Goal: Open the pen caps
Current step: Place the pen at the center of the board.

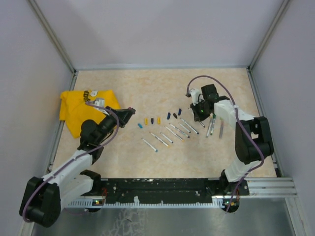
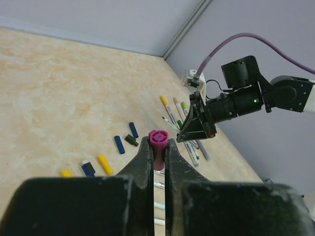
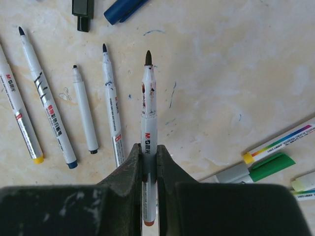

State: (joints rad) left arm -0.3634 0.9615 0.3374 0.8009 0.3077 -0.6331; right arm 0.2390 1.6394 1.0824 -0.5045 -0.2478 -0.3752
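Note:
My left gripper [image 2: 158, 143] is shut on a magenta pen cap [image 2: 159, 136], held above the table; in the top view this gripper [image 1: 131, 112] hangs left of the row of loose pen caps [image 1: 152, 120]. Yellow [image 2: 104, 164], blue [image 2: 119, 144] and black [image 2: 131, 140] caps lie on the table below it. My right gripper [image 3: 148, 147] is shut on an uncapped whitish pen barrel [image 3: 148, 98] with its dark tip pointing away. In the top view this gripper [image 1: 199, 114] is at the right end of the row of uncapped pens [image 1: 167, 135].
A crumpled yellow cloth [image 1: 81, 110] lies at the left. Capped pens [image 1: 211, 125] lie right of my right gripper, one with a green cap [image 3: 268, 167]. Several bare barrels [image 3: 83, 108] lie left of the held pen. Enclosure walls bound the table.

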